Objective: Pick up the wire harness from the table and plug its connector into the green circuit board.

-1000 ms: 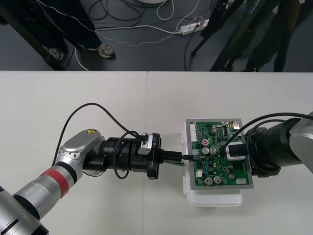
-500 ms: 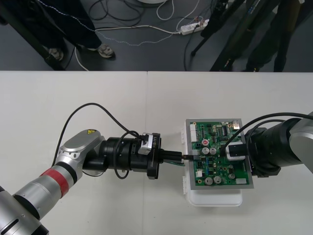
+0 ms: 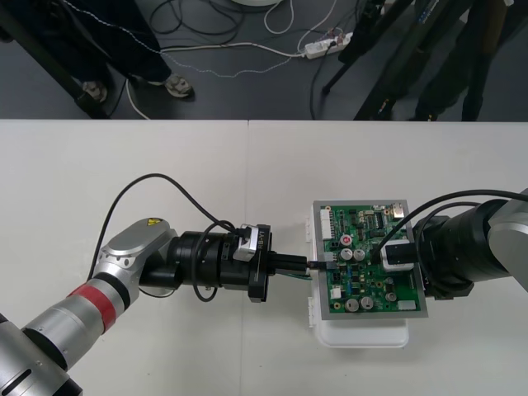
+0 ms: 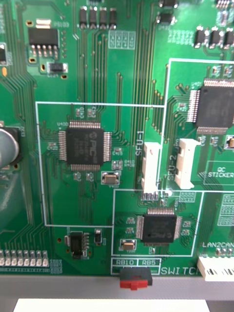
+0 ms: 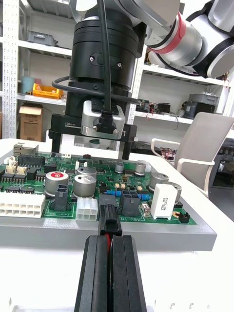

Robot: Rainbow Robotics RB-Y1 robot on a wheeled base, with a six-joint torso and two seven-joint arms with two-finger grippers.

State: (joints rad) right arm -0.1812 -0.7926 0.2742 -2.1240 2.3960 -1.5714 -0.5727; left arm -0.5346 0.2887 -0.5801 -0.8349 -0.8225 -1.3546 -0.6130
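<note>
Centrally, left pincer (image 3: 309, 266) clamps harness plug (image 5: 109, 220) at left edge of green circuit board (image 3: 363, 290); right pincer (image 3: 398, 256) above board, open and empty.

I am very close to the green circuit board (image 4: 122, 73) and look flat onto it. Thin lines run all over it. A black square chip (image 4: 87, 145) sits inside a box drawn in white. Just inside that box stands the first white socket (image 4: 151, 168), marked SFU-1. The second white socket (image 4: 185, 163), marked SFU-2, is right next to it. A smaller black chip (image 4: 158, 227) sits close to them. A shiny round can (image 4: 7, 146) is near the square chip. A little red switch (image 4: 134, 282) sits at the board's edge, over the grey frame (image 4: 48, 287). Past the frame is the white table top.
</note>
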